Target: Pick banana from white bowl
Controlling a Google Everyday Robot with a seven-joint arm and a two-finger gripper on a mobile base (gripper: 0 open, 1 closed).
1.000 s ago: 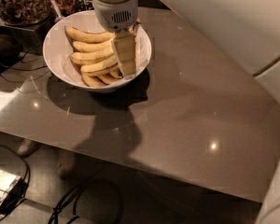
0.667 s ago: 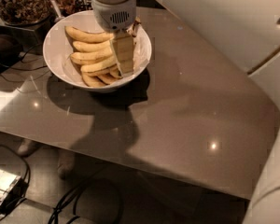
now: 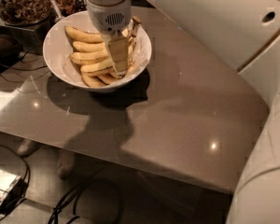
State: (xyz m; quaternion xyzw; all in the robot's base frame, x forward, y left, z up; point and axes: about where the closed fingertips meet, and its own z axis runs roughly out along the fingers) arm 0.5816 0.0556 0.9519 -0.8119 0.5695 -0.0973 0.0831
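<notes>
The gripper [image 3: 120, 55] is seen barely shifted, lowered against the banana [image 3: 94, 67] in the white bowl [image 3: 53, 55] at far left; open or closed cannot be told, and nothing is lifted yet.

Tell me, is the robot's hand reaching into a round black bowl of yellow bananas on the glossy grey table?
No: the camera view shows a white round bowl, not black. The hand does reach into it among the yellow bananas, on the glossy grey table.
</notes>
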